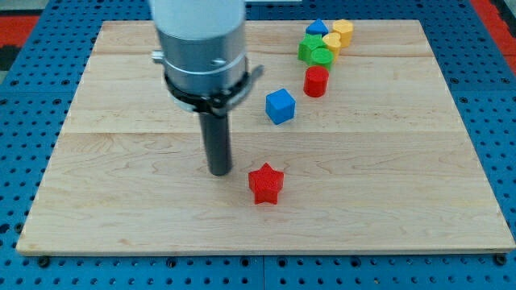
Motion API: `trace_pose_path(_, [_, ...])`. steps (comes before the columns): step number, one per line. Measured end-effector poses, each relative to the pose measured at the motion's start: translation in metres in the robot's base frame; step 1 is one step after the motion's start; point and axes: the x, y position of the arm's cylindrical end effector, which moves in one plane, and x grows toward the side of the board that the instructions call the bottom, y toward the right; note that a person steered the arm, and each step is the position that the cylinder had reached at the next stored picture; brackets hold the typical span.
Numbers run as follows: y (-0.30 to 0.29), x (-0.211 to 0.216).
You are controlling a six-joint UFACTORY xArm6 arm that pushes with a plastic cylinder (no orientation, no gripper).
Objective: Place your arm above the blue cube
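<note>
- Camera view: my tip [219, 171] rests on the worktop [121, 209], holding nothing, with no gripper fitted
- blue cube [280, 105] lies right and farther away, untouched

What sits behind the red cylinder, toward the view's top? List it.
Behind the red cylinder is a tight cluster: two green blocks, a yellow block, another yellow block and a blue block. Their overlapping hides lower sides and exact shapes.

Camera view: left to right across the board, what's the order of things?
My tip → red star → blue cube → red cylinder. The green, blue and yellow blocks clustered at the view's top right overlap, so I leave them unordered.
</note>
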Motion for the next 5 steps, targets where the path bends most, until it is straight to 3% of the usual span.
trace_pose_path(2, [-0.017, -0.116])
trace_pose_path(3, [0.029, -0.164])
trace_pose_path(5, [0.117, -0.151])
